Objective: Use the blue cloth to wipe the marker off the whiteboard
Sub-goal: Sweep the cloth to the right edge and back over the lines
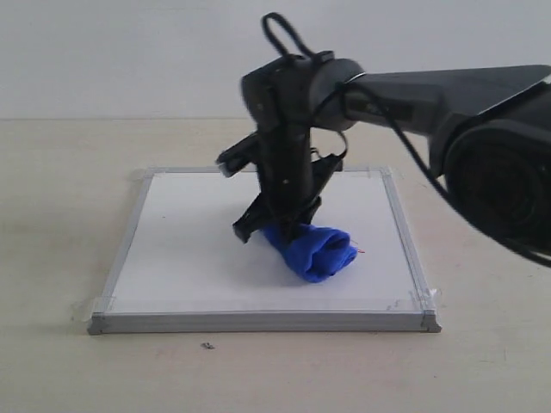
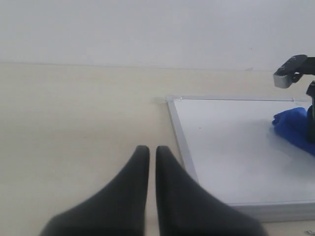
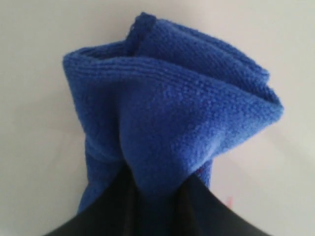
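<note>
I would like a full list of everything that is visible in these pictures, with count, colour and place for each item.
whiteboard: one, white with grey frame, flat on the table
blue cloth: one, royal blue, bunched on the whiteboard
marker: one small trace showing, red, on the whiteboard beside the blue cloth
speck: one, dark, on the table in front of the whiteboard
table: one, pale beige, under everything
wall: one, white, behind the table
right end effector: one, black, shut on the blue cloth
left end effector: one, black, shut and empty, over the table off the whiteboard
</note>
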### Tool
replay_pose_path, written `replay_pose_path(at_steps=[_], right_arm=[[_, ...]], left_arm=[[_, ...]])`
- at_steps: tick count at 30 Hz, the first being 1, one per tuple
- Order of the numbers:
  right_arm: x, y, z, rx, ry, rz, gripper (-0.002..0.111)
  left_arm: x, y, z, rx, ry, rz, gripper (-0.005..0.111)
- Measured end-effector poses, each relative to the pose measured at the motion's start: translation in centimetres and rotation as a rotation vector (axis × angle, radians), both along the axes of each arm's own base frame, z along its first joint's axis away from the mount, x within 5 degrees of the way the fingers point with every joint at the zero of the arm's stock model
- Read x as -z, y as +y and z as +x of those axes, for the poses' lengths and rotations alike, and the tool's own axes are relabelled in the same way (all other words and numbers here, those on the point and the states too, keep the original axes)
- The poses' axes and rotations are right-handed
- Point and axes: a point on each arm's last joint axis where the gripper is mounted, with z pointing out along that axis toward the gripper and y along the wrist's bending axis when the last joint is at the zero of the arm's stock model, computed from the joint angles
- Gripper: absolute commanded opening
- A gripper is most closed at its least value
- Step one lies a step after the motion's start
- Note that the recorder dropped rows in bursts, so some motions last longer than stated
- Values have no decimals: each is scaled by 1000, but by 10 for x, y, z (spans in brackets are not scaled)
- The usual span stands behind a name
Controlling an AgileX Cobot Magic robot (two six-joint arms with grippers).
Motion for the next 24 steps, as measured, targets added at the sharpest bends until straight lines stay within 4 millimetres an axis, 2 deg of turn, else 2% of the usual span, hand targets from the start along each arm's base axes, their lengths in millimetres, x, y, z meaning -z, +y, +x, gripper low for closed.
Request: replay_pose_path(at_steps=[3,5,7,10,15,18,21,24], right_arm=[[-1,21,-17,-83,-5,-26,0],[0,20,-20,-95,-25,-52,0],[1,10,-18,-60,-44,-56,0],[5,-14,-15,39,-40,-27,0],[6,-100,-2,319,44,-25,0],[5,-143,1,444,82,-37,0],[4,-155,0,501,103,-11,0],[4,-143,-3,461,100,-23,0]], left_arm=[[0,0,0,0,0,0,5],[0,0,0,0,0,0,5],[0,0,0,0,0,0,5],[0,0,0,0,0,0,5],[0,0,0,0,0,0,5],[0,0,0,0,0,0,5],[0,0,0,0,0,0,5],[0,0,0,0,0,0,5]])
